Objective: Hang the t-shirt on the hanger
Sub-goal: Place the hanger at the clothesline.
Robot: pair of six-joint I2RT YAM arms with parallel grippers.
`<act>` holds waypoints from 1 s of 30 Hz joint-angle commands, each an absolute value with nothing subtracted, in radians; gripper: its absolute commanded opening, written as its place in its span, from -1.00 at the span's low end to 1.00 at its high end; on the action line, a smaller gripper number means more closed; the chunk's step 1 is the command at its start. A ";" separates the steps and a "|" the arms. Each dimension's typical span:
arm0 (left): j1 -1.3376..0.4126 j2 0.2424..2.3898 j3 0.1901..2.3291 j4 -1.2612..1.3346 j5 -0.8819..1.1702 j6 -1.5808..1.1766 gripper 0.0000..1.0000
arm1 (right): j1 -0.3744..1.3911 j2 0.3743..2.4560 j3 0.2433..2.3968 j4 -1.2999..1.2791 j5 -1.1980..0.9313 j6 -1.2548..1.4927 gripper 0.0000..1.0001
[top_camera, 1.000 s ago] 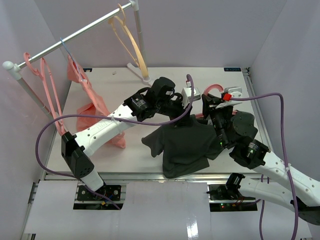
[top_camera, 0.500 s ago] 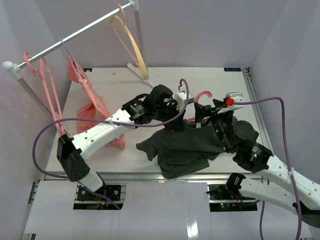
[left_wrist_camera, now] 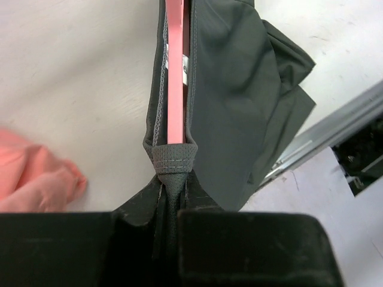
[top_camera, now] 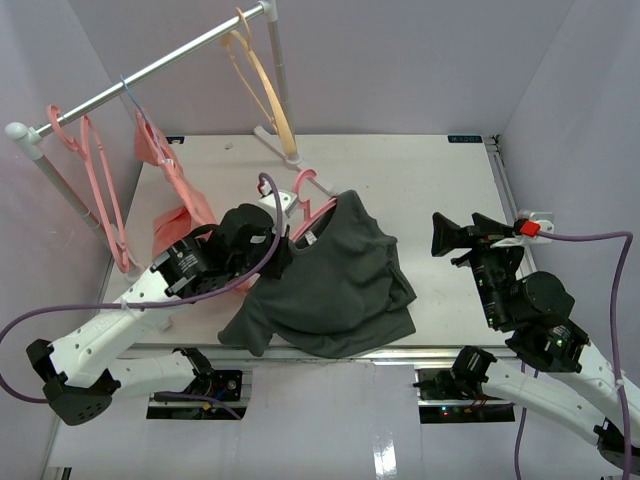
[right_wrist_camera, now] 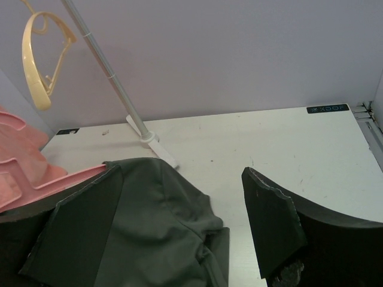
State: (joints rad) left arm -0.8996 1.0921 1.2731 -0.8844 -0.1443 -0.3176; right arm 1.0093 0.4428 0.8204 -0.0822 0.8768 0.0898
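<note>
The dark t-shirt [top_camera: 335,280] is held up over the table, with the pink hanger [top_camera: 308,195] pushed into its neck and the hook sticking out at the far side. My left gripper [top_camera: 287,243] is shut on the t-shirt's collar. In the left wrist view the collar seam [left_wrist_camera: 173,161] is pinched between the jaws, and the hanger's pink arm [left_wrist_camera: 174,72] runs inside the t-shirt [left_wrist_camera: 233,89]. My right gripper [top_camera: 462,238] stands open to the right of the shirt, holding nothing. Its view shows the t-shirt [right_wrist_camera: 161,221] and a bit of the hanger [right_wrist_camera: 60,182].
A clothes rail [top_camera: 150,72] crosses the far left, carrying a tan hanger [top_camera: 265,90] and pink hangers [top_camera: 95,180]. A pink garment [top_camera: 185,215] hangs and pools at the left, close to my left arm. The rail's post foot [right_wrist_camera: 149,140] stands at the back of the table.
My right gripper opened, let go of the t-shirt and drew back to the right. My left arm pulled the t-shirt and hanger leftward and nearer, still shut on the collar.
</note>
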 commanded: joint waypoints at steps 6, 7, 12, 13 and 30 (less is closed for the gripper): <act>-0.899 0.960 1.180 -0.969 -0.548 -0.613 -1.00 | 1.011 0.445 0.827 -0.078 0.914 0.080 0.72; -0.899 0.941 1.181 -0.967 -0.556 -0.622 -1.00 | 1.012 0.443 0.828 -0.078 0.917 0.077 0.72; -0.899 0.943 1.225 -1.041 -0.694 -0.703 -1.00 | 1.012 0.443 0.828 -0.080 0.925 0.071 0.72; -0.899 0.950 1.235 -1.050 -0.728 -0.721 -1.00 | 1.011 0.444 0.826 -0.080 0.925 0.072 0.72; -0.884 1.421 1.791 -0.951 -1.080 -0.739 -1.00 | 1.012 0.466 0.830 -0.094 0.921 0.070 0.71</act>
